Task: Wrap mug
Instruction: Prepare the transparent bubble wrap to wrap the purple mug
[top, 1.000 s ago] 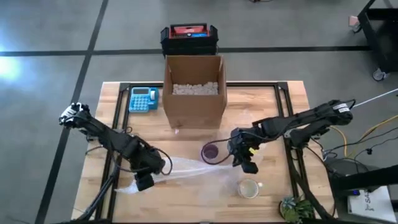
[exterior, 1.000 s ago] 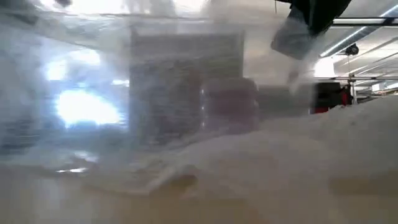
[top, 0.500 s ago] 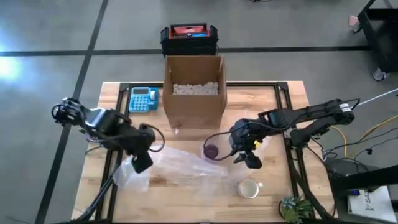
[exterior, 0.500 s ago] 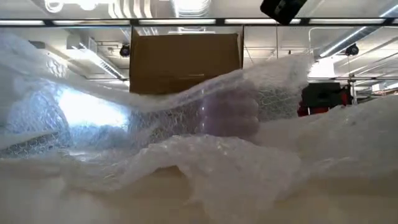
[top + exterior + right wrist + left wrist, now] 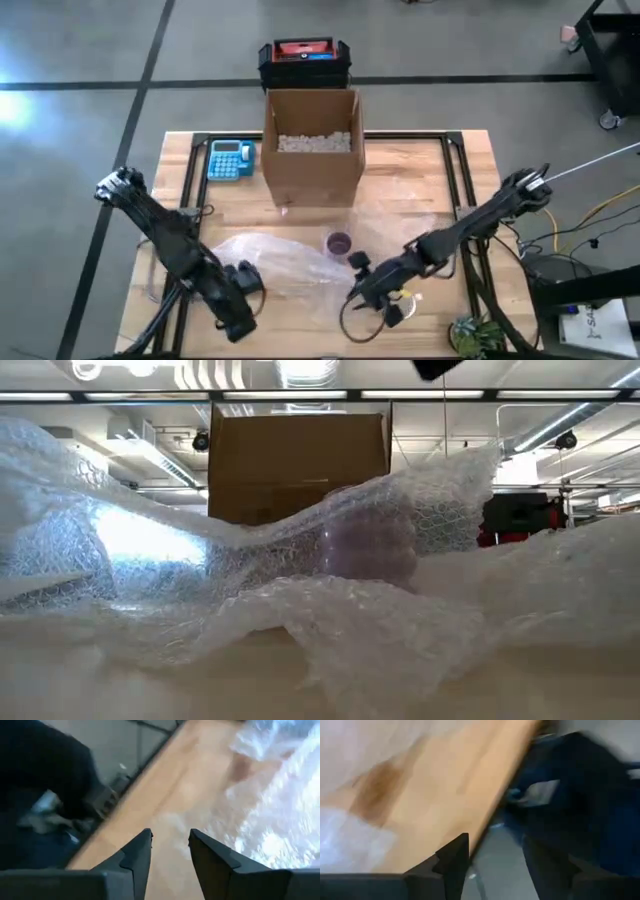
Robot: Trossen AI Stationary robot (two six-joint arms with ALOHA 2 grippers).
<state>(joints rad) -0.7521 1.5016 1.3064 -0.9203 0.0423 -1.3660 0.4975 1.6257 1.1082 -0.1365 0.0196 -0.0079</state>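
Bubble wrap (image 5: 285,265) now lies slack across the near half of the table (image 5: 420,170), where half a second ago the left arm held one end of it up at 9 o'clock. Both arms have swung down to the front edge: the left gripper (image 5: 235,322) sits at about 7 o'clock and the right gripper (image 5: 372,300) at about 5 o'clock, each with its fingers parted and nothing between them. The purple mug (image 5: 339,243) stands upright near the table's centre, its mouth uncovered from above, the sheet bunched beside it. So the wrap looks unfinished. The film is clear, crinkly and dimpled, heaped in soft folds; the cardboard box (image 5: 311,145) at 12 o'clock is stiff and square, open-topped, holding pale packing filler.
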